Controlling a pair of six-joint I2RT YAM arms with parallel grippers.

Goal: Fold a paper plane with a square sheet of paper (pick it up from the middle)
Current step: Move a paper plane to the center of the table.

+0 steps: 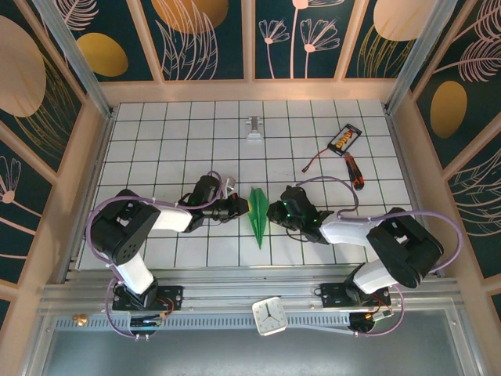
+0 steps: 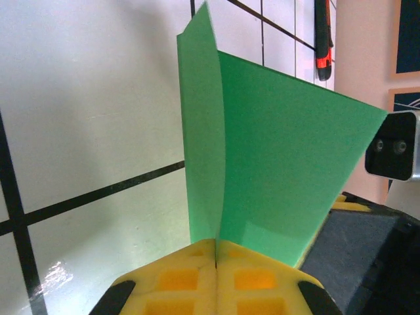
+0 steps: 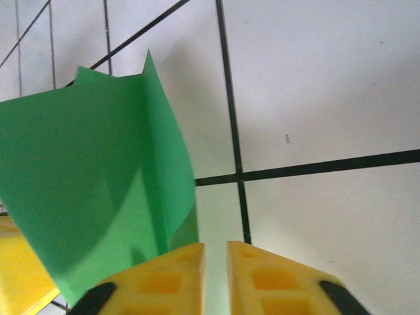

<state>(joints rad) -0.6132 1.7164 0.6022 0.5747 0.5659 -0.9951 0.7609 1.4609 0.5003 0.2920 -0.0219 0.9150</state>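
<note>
Our left gripper (image 2: 216, 256) pinches the green paper plane (image 2: 275, 151) at its crease; our right gripper (image 3: 216, 256), jaws slightly parted, should move in and close on it.

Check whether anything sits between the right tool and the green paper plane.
Nothing visible does. The paper plane stands right beside the right tool, just to one side of its narrowly parted jaws. The left tool is pinched shut on the plane's fold.
</note>
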